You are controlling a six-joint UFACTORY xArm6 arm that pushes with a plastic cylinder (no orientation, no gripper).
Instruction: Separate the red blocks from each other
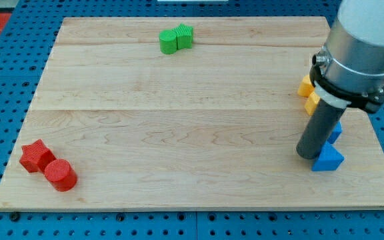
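Here, places are given from the wooden surface.
Red star-shaped block: near the surface's lower left corner, touching the red cylinder.
Red cylinder-shaped block: just to the lower right of the red star, close to the surface's bottom edge; the two red blocks are in contact.
Green blocks: a rounded green block and a green block of unclear shape touch each other near the surface's top edge, left of its middle.
Yellow blocks: two, by the surface's right edge, partly hidden behind the arm.
My tip: low on the surface's right side, touching or just left of the blue triangular block, well apart from the red pair.
Second blue block: just above the triangular one, partly hidden by the rod.
Tool: a bare dark rod, grasping nothing.
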